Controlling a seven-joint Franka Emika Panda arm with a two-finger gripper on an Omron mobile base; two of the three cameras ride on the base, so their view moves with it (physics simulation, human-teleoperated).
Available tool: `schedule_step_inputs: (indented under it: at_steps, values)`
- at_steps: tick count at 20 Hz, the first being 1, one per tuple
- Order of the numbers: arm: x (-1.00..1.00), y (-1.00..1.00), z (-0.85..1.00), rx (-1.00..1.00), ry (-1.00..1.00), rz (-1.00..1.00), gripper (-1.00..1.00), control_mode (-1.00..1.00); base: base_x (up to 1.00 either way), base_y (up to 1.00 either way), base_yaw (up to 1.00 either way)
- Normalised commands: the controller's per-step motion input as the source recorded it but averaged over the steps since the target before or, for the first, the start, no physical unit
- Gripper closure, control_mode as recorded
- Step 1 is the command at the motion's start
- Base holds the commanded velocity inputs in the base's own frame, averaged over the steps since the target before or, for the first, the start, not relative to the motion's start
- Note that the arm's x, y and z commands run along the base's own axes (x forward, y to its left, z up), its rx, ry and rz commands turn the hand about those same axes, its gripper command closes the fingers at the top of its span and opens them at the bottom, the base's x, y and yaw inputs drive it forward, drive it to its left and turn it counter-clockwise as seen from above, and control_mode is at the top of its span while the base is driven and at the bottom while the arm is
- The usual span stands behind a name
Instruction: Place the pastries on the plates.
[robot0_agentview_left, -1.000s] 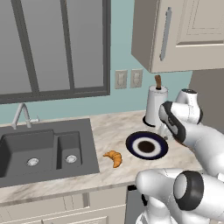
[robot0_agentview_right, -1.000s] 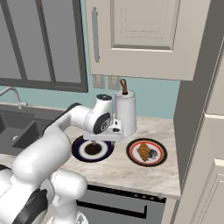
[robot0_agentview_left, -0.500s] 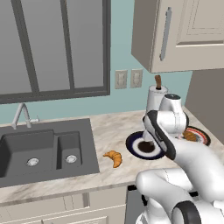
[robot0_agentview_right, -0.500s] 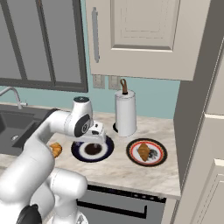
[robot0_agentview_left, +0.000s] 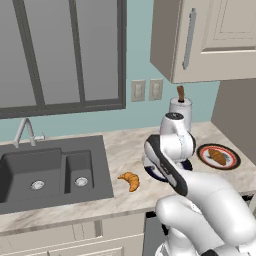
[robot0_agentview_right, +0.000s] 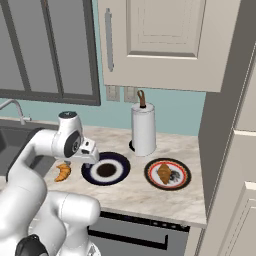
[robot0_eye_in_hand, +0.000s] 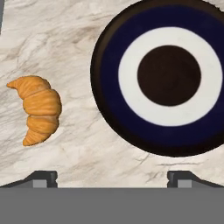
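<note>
A golden-orange pastry (robot0_eye_in_hand: 40, 109) lies on the marble counter, left of the dark navy plate (robot0_eye_in_hand: 131, 78), which has nothing on it. My gripper (robot0_eye_in_hand: 113, 179) hangs above the counter between them, open, with nothing between its fingertips (robot0_eye_in_hand: 41, 178). From the right base view the gripper (robot0_agentview_right: 92, 159) hovers just left of the navy plate (robot0_agentview_right: 117, 161), with the golden pastry (robot0_agentview_right: 63, 172) further left. The darker brown pastry (robot0_agentview_right: 164, 173) rests on the white plate with the red-orange rim (robot0_agentview_right: 150, 172). My arm hides most of the navy plate in the left base view, where the golden pastry (robot0_agentview_left: 130, 180) lies on the counter.
A paper towel holder (robot0_agentview_right: 143, 129) stands behind the plates near the wall. A dark double sink (robot0_agentview_left: 45, 170) with a faucet (robot0_agentview_left: 24, 131) takes up the counter's left part. Wall cabinets hang above, and a tall cabinet closes off the right side.
My arm has swung left, from near the paper towel holder across the navy plate to its left edge. The gripper stayed open. Both pastries and plates kept their places.
</note>
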Motion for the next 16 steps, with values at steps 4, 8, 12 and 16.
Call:
schedule_step_inputs:
  at_steps: [4,8,12,16]
  values:
    - [0.0,0.75,0.0,0.0,0.0,0.0,-1.0,-1.0,0.0,0.0,0.0]
    - [0.0,0.23,0.05,0.04,0.0,0.1,-1.0,-1.0,0.0,0.0,0.0]
    - [0.0,0.05,0.09,0.08,0.0,0.14,-1.0,-1.0,0.0,0.0,0.0]
    - [0.0,0.0,0.03,0.07,0.0,0.15,-1.0,-1.0,0.0,0.0,0.0]
